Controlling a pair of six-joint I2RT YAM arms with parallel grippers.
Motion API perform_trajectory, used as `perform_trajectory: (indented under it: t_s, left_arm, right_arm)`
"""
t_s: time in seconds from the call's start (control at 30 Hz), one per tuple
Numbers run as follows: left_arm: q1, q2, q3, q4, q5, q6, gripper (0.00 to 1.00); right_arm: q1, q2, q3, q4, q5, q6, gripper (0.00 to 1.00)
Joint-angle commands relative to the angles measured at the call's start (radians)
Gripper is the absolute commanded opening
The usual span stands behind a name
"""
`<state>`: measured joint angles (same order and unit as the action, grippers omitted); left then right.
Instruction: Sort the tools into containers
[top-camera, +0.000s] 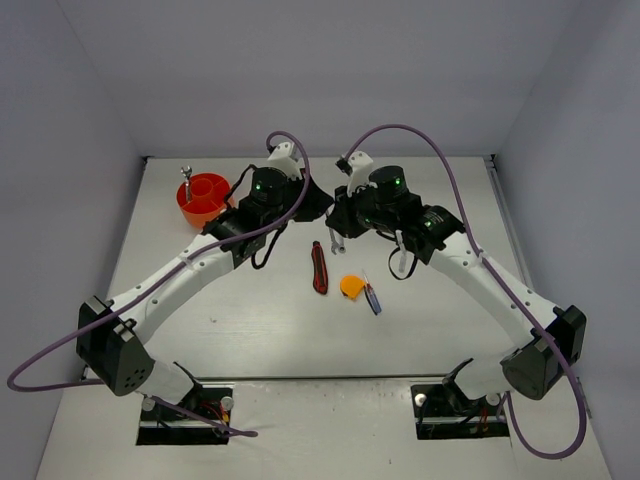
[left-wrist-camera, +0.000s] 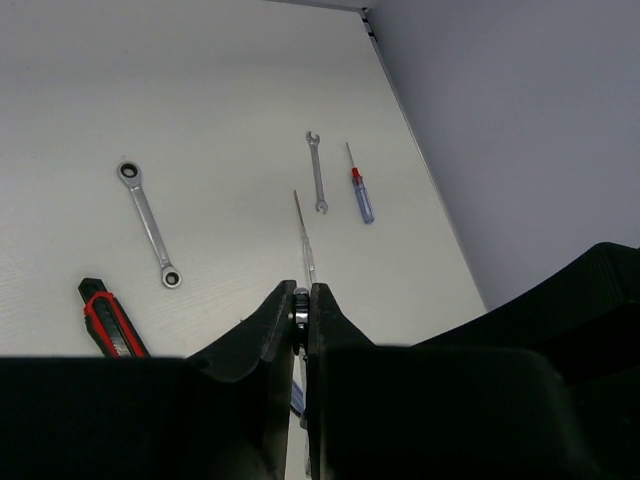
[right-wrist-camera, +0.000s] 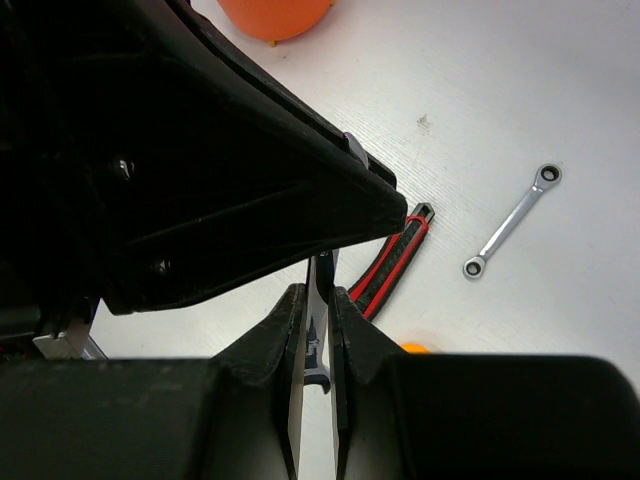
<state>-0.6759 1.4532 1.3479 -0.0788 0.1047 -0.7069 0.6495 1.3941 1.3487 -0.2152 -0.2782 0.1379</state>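
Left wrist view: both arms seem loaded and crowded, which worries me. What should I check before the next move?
1. Left gripper shut on thin silver tool: ok.
2. Right gripper shut on silver wrench: ok.
3. Gap between both grippers: not ok, crowded.
4. Orange tub top open for a drop: ok.
5. Grip firm enough to carry: cannot tell.

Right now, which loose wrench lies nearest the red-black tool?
The longer ring-ended wrench, close beside the red-black tool; the short wrench lies beside the screwdriver.
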Motion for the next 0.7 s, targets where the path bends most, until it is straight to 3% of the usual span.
perform_trajectory:
  t_s: [0.0,0.07,0.23,0.53,0.67]
  left_arm:
    - [0.006,-0.029,0.056,0.010,-0.019,0.050,0.00]
    - [0.017,-0.036,0.075,-0.037,-0.051,0.104,0.00]
    - [0.118,-0.065,0.128,-0.177,-0.088,0.210,0.00]
    - [0.433,-0.004,0.327,-0.421,-0.137,0.498,0.00]
    - [0.551,0.068,0.376,-0.372,-0.135,0.606,0.00]
  right_arm:
    - [0.004,-0.039,0.005,0.086,0.011,0.000,0.10]
    - [0.003,-0.052,-0.005,0.084,0.027,-0.005,0.32]
    - [-0.012,-0.136,-0.072,0.082,0.075,-0.008,0.60]
    - [-0.076,-0.313,-0.269,0.073,0.096,0.009,0.63]
    - [-0.088,-0.315,-0.306,0.067,0.144,0.010,0.63]
